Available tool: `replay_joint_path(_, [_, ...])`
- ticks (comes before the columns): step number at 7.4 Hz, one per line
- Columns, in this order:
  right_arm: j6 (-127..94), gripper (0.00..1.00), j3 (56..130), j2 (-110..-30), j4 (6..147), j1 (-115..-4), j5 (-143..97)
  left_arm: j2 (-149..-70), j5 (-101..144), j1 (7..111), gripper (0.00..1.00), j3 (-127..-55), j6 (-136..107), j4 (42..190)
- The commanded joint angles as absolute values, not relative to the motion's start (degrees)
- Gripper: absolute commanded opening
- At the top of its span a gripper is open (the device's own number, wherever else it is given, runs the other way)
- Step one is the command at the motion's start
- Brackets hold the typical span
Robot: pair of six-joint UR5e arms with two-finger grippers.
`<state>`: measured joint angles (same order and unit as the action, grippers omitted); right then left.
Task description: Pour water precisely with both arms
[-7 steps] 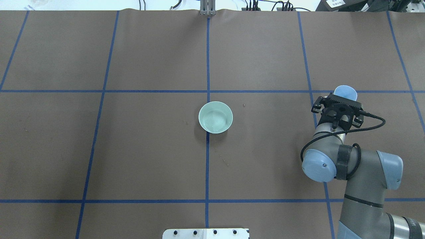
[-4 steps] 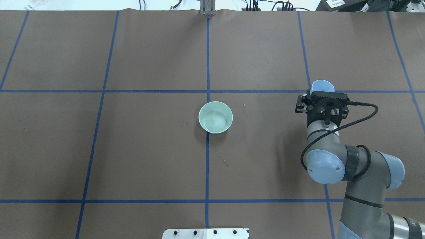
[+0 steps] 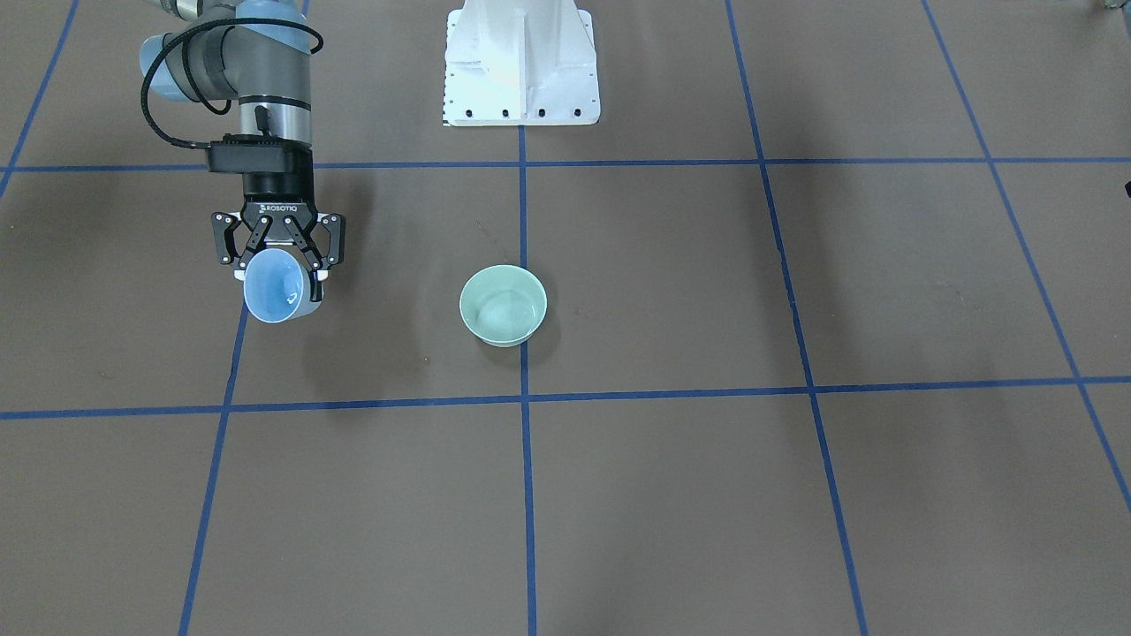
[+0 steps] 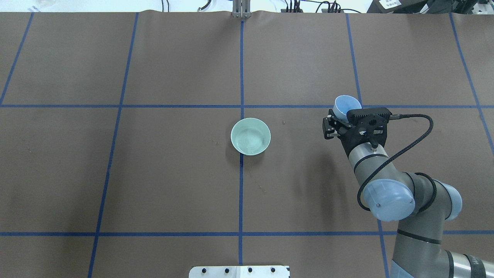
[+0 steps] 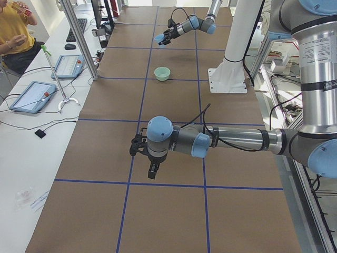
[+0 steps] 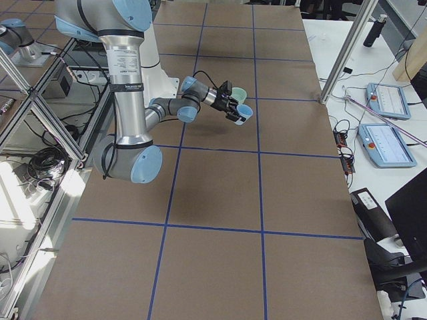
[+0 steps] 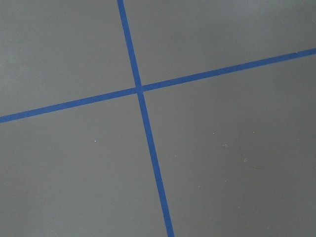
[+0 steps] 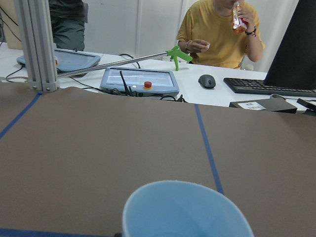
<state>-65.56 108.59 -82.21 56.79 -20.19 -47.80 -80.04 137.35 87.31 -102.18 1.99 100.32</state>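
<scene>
My right gripper is shut on a light blue cup and holds it above the table, mouth tilted outward. The cup also shows in the overhead view and fills the bottom of the right wrist view. A pale green bowl stands at the table's centre on the blue tape line, with what looks like a little water in it. The right gripper is well to the bowl's right. My left gripper shows only in the exterior left view, high over bare table; it is open.
The white bolted pedestal stands at the robot's side of the table. Blue tape lines grid the brown mat. Beyond the far edge are an aluminium post, tablets and a person in yellow.
My right gripper has carried the blue cup leftward toward the green bowl, and the wrist has turned. The bowl has not moved.
</scene>
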Motion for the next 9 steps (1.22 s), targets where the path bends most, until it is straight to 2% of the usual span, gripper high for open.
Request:
replay_joint_path(1, [-60.14, 0.0, 107.94, -80.0, 50.22, -17.78, -50.7, -80.33, 137.81, 87.28, 0.99, -102.04, 1.93, 100.28])
replay_joint_path(6, [-38.44, 0.0, 106.61, -74.37, 48.34, -12.04, -54.37, -80.42, 137.9, 87.28, 0.99, -101.08, 1.93, 100.28])
replay_joint_path(9, [-36.13, 0.0, 106.09, -73.75, 49.22, -13.0, -59.74, -80.16, 137.9, 87.28, 0.99, -101.25, 1.93, 100.37])
